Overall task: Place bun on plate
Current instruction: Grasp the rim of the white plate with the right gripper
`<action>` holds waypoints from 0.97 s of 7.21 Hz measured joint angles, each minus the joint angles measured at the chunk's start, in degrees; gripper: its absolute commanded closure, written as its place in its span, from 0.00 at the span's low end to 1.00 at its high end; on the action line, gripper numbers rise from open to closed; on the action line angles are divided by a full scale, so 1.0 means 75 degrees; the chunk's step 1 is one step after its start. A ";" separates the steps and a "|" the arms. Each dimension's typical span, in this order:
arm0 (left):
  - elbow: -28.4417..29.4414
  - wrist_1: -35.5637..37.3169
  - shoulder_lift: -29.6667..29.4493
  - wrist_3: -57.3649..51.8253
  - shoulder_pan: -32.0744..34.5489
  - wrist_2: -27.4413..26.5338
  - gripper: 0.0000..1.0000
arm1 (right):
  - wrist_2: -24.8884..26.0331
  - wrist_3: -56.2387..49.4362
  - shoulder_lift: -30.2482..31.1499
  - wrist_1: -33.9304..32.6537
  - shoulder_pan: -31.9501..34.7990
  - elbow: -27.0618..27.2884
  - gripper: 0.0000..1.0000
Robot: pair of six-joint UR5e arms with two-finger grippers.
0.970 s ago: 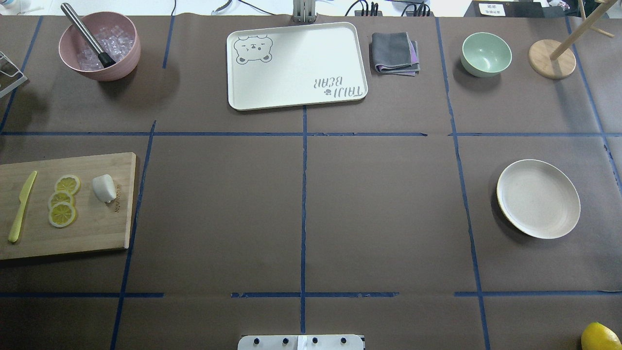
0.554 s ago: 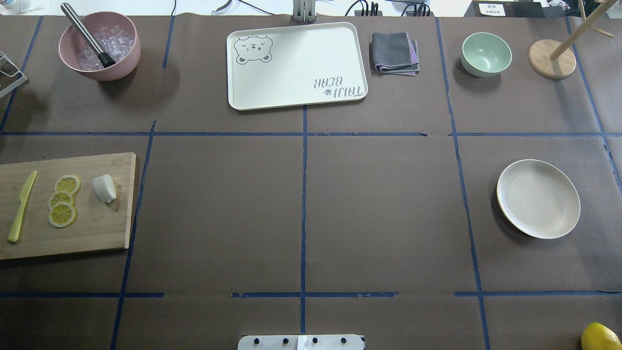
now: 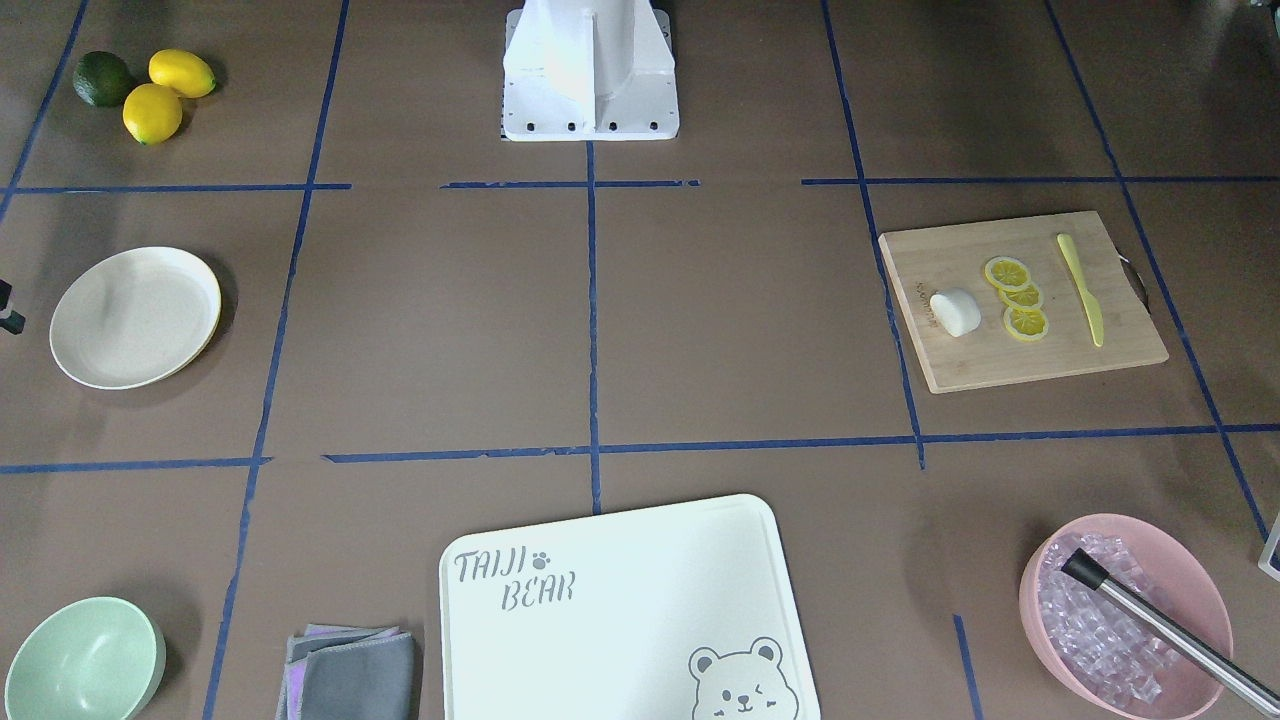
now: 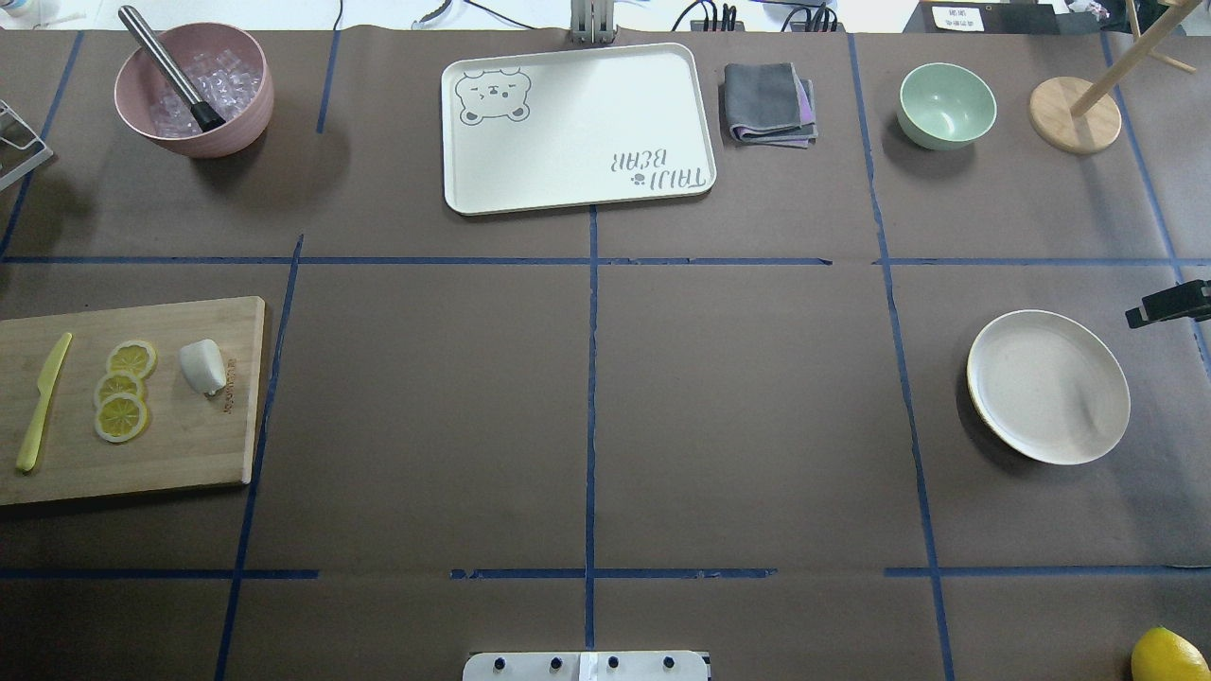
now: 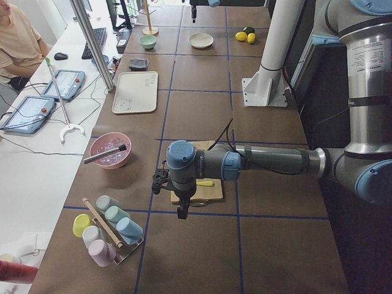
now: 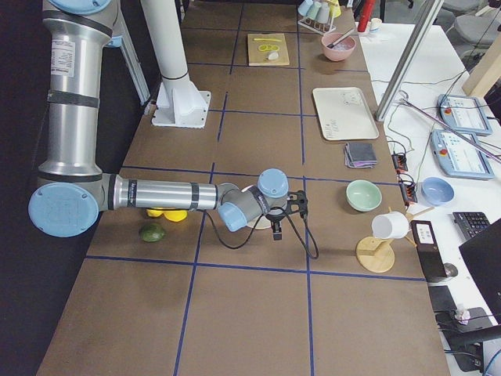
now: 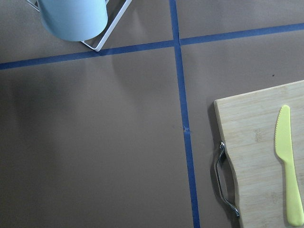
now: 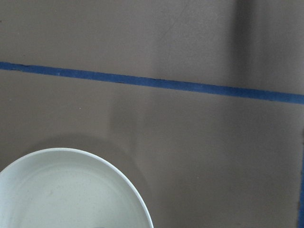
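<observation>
The white bun (image 4: 203, 366) lies on the wooden cutting board (image 4: 189, 445) at the table's left, beside three lemon slices (image 4: 123, 388) and a yellow knife (image 4: 43, 402). The cream plate (image 4: 1048, 386) sits bare on the right side. My right gripper (image 6: 276, 229) hangs just beyond the plate's far right rim; only a black piece of it (image 4: 1168, 305) pokes in at the overhead view's right edge. My left gripper (image 5: 182, 212) hangs off the board's outer end, away from the bun. I cannot tell whether either gripper is open or shut.
Along the far edge stand a pink bowl of ice (image 4: 194, 90) with a metal tool, a white bear tray (image 4: 577, 128), a folded grey cloth (image 4: 768, 104), a mint-green bowl (image 4: 946, 106) and a wooden stand (image 4: 1074, 113). A cup rack (image 5: 107, 229) sits beyond the board.
A black part of the right arm's end has come in at the overhead view's right edge, and a faint shadow now falls on the plate. The bun and plate have not moved.
</observation>
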State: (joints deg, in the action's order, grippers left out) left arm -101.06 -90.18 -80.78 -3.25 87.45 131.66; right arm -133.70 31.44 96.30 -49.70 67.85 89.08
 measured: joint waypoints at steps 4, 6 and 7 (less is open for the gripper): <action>-0.0002 0.0001 0.0002 0.0000 0.0000 0.0000 0.00 | 0.0010 0.0665 0.0184 0.1283 -0.0693 -0.0579 0.77; 0.0000 0.0000 0.0001 0.0000 0.0000 0.0000 0.00 | -0.0053 0.0671 0.0247 0.1293 -0.0738 -0.0583 0.99; 0.0002 0.0000 0.0001 0.0000 0.0000 0.0000 0.00 | -0.0074 0.0664 0.0248 0.1297 -0.0743 -0.0576 1.00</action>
State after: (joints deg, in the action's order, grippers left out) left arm -101.05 -90.18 -80.77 -3.25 87.45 131.66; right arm -134.26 36.42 98.16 -39.97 62.28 84.76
